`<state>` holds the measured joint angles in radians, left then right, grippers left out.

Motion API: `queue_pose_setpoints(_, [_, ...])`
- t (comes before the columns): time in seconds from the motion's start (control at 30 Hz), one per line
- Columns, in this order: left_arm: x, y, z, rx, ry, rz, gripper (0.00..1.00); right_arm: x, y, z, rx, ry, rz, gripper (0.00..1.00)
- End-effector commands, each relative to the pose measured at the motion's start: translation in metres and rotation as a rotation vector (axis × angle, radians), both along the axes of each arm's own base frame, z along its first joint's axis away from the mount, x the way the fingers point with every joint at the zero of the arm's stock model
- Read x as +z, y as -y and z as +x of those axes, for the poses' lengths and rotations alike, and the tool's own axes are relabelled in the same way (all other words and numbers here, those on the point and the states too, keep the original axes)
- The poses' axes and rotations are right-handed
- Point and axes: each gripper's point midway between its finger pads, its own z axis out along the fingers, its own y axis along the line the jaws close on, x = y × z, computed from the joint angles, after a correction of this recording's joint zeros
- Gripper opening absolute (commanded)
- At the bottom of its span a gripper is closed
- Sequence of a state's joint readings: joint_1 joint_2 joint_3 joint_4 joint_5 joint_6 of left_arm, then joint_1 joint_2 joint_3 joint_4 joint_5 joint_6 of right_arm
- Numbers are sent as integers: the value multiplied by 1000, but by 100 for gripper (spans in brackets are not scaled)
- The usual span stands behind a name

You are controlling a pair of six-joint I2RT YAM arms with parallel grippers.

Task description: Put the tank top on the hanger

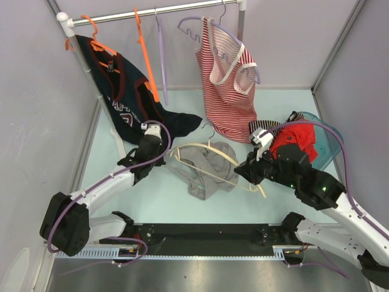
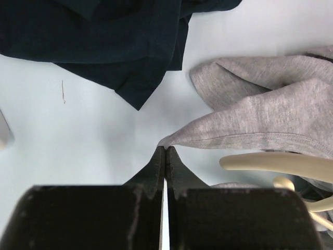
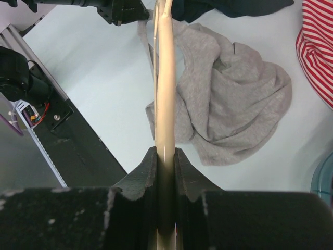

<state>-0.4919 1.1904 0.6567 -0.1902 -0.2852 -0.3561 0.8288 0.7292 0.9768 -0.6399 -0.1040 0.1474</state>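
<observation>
The light grey tank top (image 1: 206, 167) lies crumpled on the pale table between the arms. The cream hanger (image 1: 209, 152) lies across it, hook toward the back. My left gripper (image 1: 159, 153) is shut on a hem corner of the tank top (image 2: 244, 122) at its left side; the pinch shows in the left wrist view (image 2: 165, 149). My right gripper (image 1: 248, 171) is shut on the hanger's right end. In the right wrist view the hanger arm (image 3: 165, 78) runs straight out from between the shut jaws (image 3: 165, 153) over the grey fabric (image 3: 229, 99).
A navy top (image 1: 124, 91) on an orange hanger and a red-and-white striped top (image 1: 228, 79) on a lilac hanger hang from the rear rail (image 1: 164, 11). A blue bowl (image 1: 325, 146) with red cloth sits at right. A black base bar (image 1: 206, 234) runs along the near edge.
</observation>
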Motion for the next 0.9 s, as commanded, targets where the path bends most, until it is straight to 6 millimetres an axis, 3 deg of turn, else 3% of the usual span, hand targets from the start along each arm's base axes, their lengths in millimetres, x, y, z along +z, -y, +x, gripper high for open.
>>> queue_pose_setpoints(0.0, [21, -2, 6, 10, 57, -18, 0, 11, -6, -2, 18, 18, 49, 0])
queue_pose_setpoints(0.23, [45, 8, -1, -39, 87, -90, 0, -5, -11, 2, 20, -2, 18, 0])
queue_pose_setpoints(0.43, [84, 29, -8, -158, 117, -168, 0, -14, -23, 11, 12, 11, 19, 0])
queue_pose_setpoints(0.67, [144, 49, -24, -307, 173, -252, 0, -8, -55, 20, 29, 80, 167, 0])
queue_pose_setpoints(0.87, [198, 70, -42, -444, 242, -336, 0, -3, -72, 28, 23, 114, 185, 0])
